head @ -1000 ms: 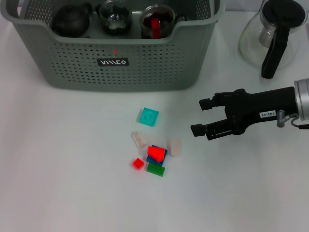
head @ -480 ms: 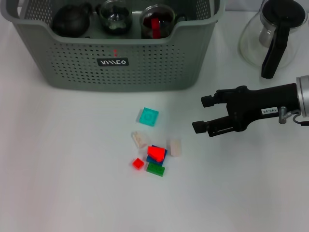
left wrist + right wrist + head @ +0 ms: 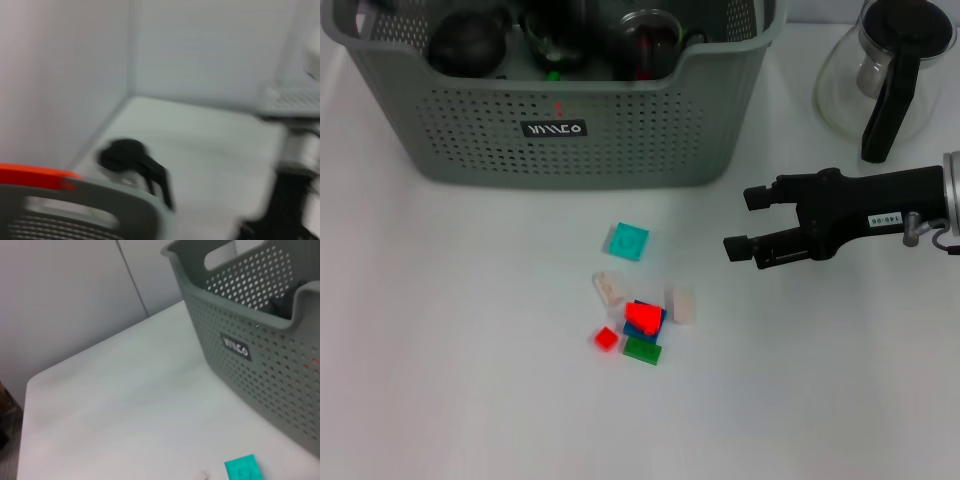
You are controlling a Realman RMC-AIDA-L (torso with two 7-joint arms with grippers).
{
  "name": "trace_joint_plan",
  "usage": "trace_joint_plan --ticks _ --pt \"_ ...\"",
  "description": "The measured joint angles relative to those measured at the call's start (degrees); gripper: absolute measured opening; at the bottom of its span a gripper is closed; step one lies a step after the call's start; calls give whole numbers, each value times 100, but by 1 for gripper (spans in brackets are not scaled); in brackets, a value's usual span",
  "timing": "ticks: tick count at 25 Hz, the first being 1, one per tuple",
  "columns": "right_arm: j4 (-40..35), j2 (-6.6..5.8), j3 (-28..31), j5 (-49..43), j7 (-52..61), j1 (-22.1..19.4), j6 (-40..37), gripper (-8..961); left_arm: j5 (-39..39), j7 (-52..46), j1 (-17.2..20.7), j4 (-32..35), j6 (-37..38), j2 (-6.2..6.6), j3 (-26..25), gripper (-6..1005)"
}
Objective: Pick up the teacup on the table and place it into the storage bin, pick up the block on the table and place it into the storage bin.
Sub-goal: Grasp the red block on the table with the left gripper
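Observation:
The grey-green storage bin (image 3: pixel 560 120) stands at the back of the table and also fills part of the right wrist view (image 3: pixel 260 340). Inside it are a dark teapot (image 3: pixel 465 40) and a glass teacup (image 3: pixel 647 40). A dark shape (image 3: pixel 570 25), apparently my left arm, hangs over the bin's middle and hides what is below it. Several small blocks lie in front of the bin: teal (image 3: pixel 628 241), red (image 3: pixel 642 317), green (image 3: pixel 642 350), beige (image 3: pixel 683 305). My right gripper (image 3: pixel 740 222) is open and empty, to the right of the blocks and above the table.
A glass pot with a black lid and handle (image 3: pixel 885 70) stands at the back right and is blurred in the left wrist view (image 3: pixel 130 157). The teal block (image 3: pixel 242 469) shows low in the right wrist view. White table (image 3: pixel 450 380) spreads left and front.
My right gripper has drifted a little right and toward the back, away from the blocks, still open. A dark shape has come over the bin's middle, covering the middle cup.

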Motion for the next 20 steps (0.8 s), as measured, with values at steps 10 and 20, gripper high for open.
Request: trace_joint_plan --ticks 10,20 --pt "158 -7 213 10 29 25 113 941 874 1048 1146 577 -56 -483 2136 918" --pt "160 -7 261 5 14 66 193 940 1577 837 1105 78 -813 -498 3830 917"
